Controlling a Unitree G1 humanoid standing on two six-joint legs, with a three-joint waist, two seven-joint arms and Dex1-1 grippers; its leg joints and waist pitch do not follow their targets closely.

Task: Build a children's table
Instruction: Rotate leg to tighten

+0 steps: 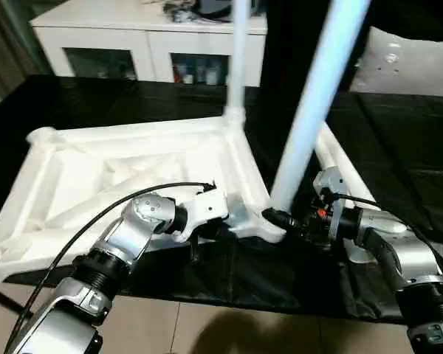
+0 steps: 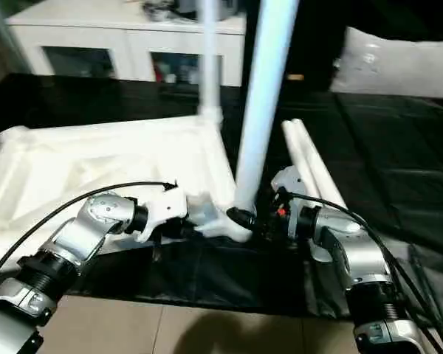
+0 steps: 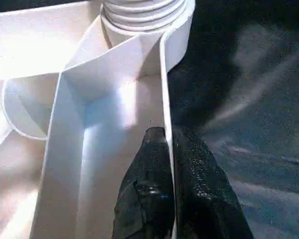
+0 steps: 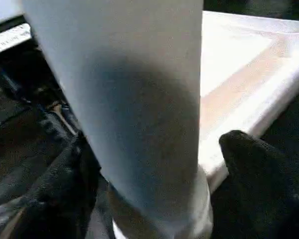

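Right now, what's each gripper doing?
Left gripper: shut on the tabletop rim.
Right gripper: open around the near leg, not clamping.

Home: glass-door cabinet (image 1: 144, 44), pillow (image 1: 406, 63)

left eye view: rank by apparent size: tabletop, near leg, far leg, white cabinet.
1. tabletop
2. white cabinet or near leg: similar, and the leg is close to the camera, so unsure
3. far leg, thinner, farther back
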